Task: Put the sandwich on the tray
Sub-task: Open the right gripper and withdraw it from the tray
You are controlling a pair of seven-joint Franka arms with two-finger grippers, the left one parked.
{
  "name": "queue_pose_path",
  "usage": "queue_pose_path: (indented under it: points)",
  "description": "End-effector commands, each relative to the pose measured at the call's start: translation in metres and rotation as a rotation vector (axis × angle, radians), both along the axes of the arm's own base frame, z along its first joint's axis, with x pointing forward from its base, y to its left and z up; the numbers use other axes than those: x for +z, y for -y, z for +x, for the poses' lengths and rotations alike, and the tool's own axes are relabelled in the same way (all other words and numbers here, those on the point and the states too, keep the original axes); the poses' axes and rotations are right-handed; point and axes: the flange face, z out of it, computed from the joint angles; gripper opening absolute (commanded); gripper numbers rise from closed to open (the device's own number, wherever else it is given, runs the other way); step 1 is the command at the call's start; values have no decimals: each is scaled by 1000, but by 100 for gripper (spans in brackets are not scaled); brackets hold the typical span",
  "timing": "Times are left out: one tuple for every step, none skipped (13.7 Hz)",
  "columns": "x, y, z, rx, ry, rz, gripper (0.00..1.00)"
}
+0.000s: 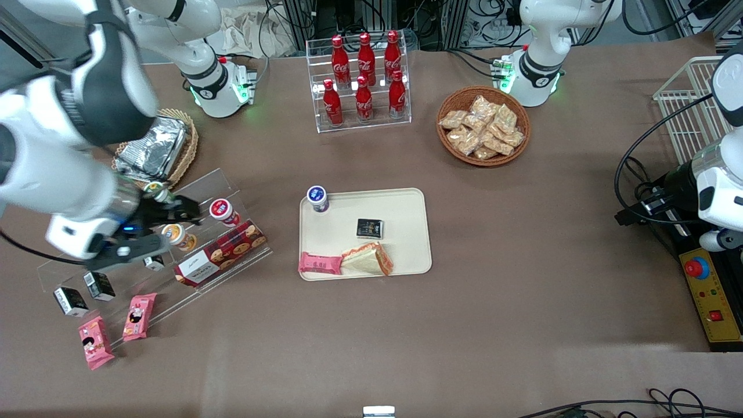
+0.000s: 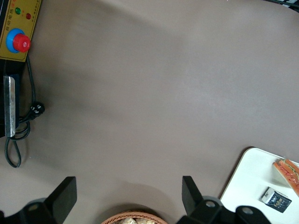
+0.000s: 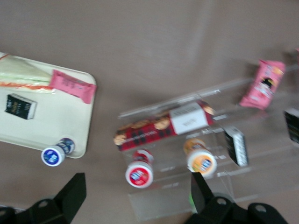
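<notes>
The right arm reaches down over the working arm's end of the table, its white forearm sloping toward the front camera. The black two-finger gripper [image 1: 165, 223] hangs above the clear acrylic stepped display stand [image 1: 232, 186]. In the right wrist view the gripper [image 3: 138, 176] has its fingers [image 3: 72, 193] spread wide apart with nothing between them. Under it sit a small red-lidded cup [image 3: 139, 174] and an orange-lidded cup [image 3: 202, 161] on the stand. A long red box of biscuits [image 1: 220, 253] lies on the step nearer the front camera.

The triangular wedge sandwich of pale bread in clear wrap [image 1: 368, 259] lies flat on the large cream-coloured rectangular plastic tray [image 1: 406, 232], well apart from the gripper. It rests by the tray's rim nearest the front camera. Its orange-red and green filling edge faces the parked arm's end of the table, and its pale bread face is turned upward. A flat pink snack packet [image 1: 319, 263] lies just beside it on the tray, toward the working arm's end, and looks to touch its tip.

A small black packet [image 1: 370, 229] sits on the tray, farther from the front camera than the sandwich. A blue-lidded cup [image 1: 317, 198] stands at the tray's corner farthest from the camera.
</notes>
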Motion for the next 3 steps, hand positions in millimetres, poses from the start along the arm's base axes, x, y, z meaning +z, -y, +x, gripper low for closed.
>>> queue_pose_path:
  points:
    - [5,37,-7,-81,-27,28,100]
    - [4,50,-6,-103,-30,28,100]
    - [3,64,-5,-124,-33,29,100]
